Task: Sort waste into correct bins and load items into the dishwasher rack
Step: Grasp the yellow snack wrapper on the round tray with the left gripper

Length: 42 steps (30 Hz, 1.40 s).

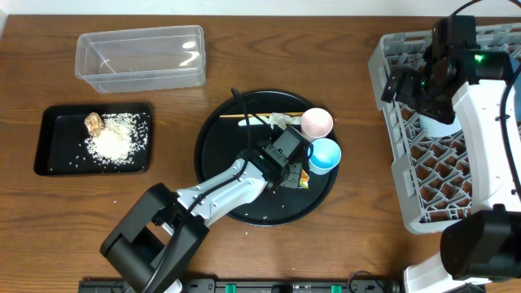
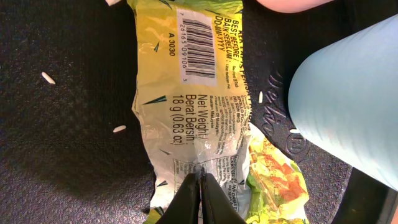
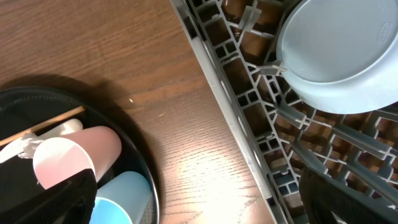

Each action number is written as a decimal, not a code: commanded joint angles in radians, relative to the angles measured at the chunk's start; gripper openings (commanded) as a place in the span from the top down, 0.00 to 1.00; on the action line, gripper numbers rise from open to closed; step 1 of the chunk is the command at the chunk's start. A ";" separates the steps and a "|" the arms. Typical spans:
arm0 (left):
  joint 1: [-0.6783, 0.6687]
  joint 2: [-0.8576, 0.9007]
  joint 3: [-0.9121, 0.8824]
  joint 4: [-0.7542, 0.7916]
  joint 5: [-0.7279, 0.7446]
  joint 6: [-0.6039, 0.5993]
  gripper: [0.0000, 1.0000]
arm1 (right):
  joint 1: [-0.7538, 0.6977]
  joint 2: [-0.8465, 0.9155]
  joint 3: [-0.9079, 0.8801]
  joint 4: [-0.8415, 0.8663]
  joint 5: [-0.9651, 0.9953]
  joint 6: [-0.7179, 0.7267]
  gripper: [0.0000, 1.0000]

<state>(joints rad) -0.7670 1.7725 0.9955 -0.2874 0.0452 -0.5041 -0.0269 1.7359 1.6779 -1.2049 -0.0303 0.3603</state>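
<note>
Yellow-green printed snack wrapper (image 2: 186,93) is nipped by the left pincer (image 2: 199,186). The tips are pressed fully together on a crease of the foil near its crumpled end. The wrapper lies on the large round black tray (image 1: 213,122).

Small light-blue plastic cup (image 2: 348,106) sits just beside the closed tips, not touching them. Small pink plastic cup (image 1: 317,123) is just past it. Thin wooden stick (image 1: 252,115) and crumpled white tissue (image 1: 283,120) lie beyond the pincer on the same tray. Stray white rice grains (image 2: 48,78) are close to the wrapper on the far side from the cup.

Right pincer (image 1: 419,85) is spread wide and grips nothing, hanging over the big grey lattice dishwasher rack (image 1: 399,163). White bowl with pale-blue outside (image 3: 342,56) leans in the rack right under it, base showing.

Well away from both pincers:
- clear plastic rectangular tub (image 1: 81,57)
- shallow black rectangular tray (image 1: 53,159), holding a heap of white rice (image 1: 114,142) and a small brown food lump (image 1: 94,122)

Counts:
- wrapper 1
- cups 2 (1 pink, 1 light-blue)
- bowl 1
- rack 1
- tub 1
- rectangular tray 1
- round tray 1
- lump 1
- rice heap 1
- stray grains by the wrapper 4
- stick 1
- tissue 1
</note>
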 commanded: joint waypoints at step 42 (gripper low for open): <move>0.003 0.034 0.005 0.028 0.100 -0.055 0.90 | 0.002 -0.010 0.010 0.000 -0.004 0.013 0.01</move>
<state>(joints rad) -0.7670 1.7916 0.9955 -0.2596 0.1509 -0.5777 -0.0269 1.7359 1.6779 -1.2049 -0.0303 0.3603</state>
